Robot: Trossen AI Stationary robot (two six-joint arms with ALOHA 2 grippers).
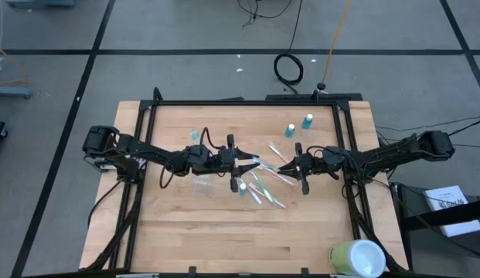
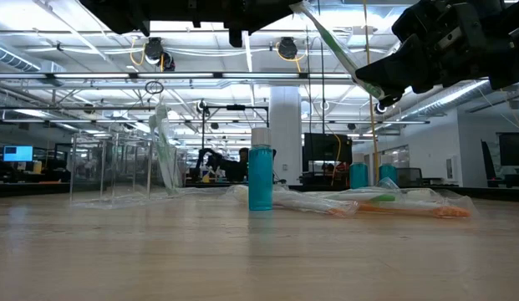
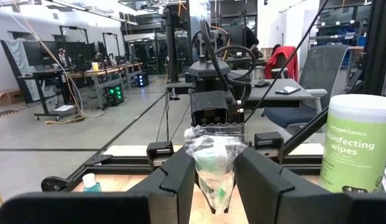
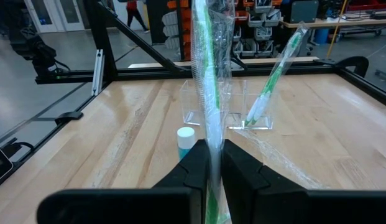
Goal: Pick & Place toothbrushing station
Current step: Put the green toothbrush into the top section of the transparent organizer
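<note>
Both tools meet above mid-bench: right tool is clamped on a wrapped toothbrush, while left tool is part open around its far end. Its long axis runs between them, tilted. Clear cup, nearer the left arm, sits just beyond.

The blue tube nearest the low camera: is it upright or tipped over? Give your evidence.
Upright. In the low view the blue tube stands on the table on its base, white cap on top, sides vertical.
</note>
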